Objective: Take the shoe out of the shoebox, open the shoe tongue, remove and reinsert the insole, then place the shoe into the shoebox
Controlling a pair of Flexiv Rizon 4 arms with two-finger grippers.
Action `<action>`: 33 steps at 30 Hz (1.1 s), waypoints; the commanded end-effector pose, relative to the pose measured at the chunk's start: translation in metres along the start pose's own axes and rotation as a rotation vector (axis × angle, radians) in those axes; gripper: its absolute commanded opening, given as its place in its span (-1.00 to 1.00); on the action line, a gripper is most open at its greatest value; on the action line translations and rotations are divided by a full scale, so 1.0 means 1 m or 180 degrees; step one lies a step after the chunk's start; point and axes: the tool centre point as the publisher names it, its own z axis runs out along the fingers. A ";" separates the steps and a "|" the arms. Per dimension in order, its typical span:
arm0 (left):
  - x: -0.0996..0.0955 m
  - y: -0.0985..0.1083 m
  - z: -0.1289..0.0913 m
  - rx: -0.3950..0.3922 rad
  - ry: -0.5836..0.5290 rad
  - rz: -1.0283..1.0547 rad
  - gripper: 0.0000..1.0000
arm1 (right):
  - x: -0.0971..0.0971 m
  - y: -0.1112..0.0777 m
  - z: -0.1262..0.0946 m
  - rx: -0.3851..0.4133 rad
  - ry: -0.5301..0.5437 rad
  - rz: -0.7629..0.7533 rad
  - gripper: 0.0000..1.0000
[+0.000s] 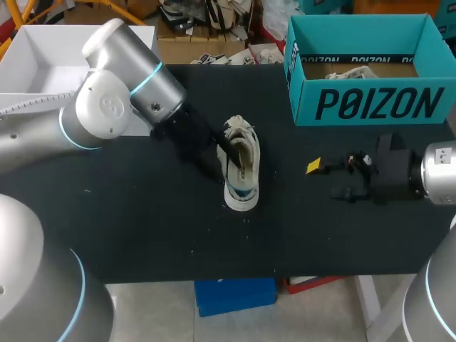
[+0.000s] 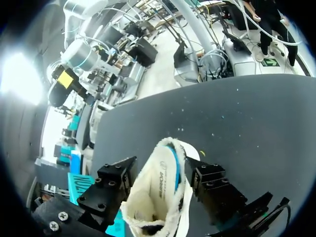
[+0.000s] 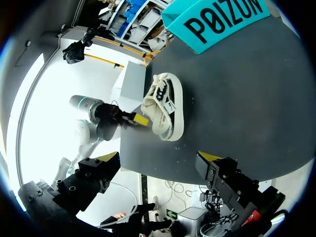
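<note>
Black table (image 1: 142, 235) is your work surface. At its left, the left gripper (image 2: 162, 170) is open over the shoe (image 1: 241, 169), with one finger at each side of the collar, so the opening faces that wrist camera. The shoe rests near the table's middle, outside the shoebox (image 1: 370, 105), which stands open at the far right. The right gripper (image 1: 324, 179) hangs to the shoe's right, well apart from it, fingers spread and empty. From this layout, the step in hand appears to be opening the tongue. Close the left gripper firmly on the collar sides, so that it does not pinch the tongue shut. Bring the right gripper in from the lace side and take only the tongue's edge. Pull it away from the opening without dragging the shoe across the table.
</note>
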 end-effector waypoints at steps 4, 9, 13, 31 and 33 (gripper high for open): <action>-0.006 0.001 -0.013 -0.0274 0.0246 0.0120 -0.33 | 0.001 0.000 0.001 -0.0003 -0.0007 0.0002 1.00; -0.007 0.001 -0.008 -0.0468 0.0500 0.0212 -1.00 | 0.001 0.000 0.001 -0.0003 -0.0007 0.0002 1.00; -0.004 0.001 -0.002 -0.0555 0.0683 0.0271 -1.00 | 0.001 0.000 0.001 -0.0003 -0.0007 0.0002 1.00; 0.015 0.012 0.019 -0.0603 0.1041 0.0204 -1.00 | 0.001 0.000 0.001 -0.0003 -0.0007 0.0002 1.00; 0.015 0.013 0.022 -0.0588 0.1057 0.0202 -1.00 | 0.001 0.000 0.001 -0.0003 -0.0007 0.0002 1.00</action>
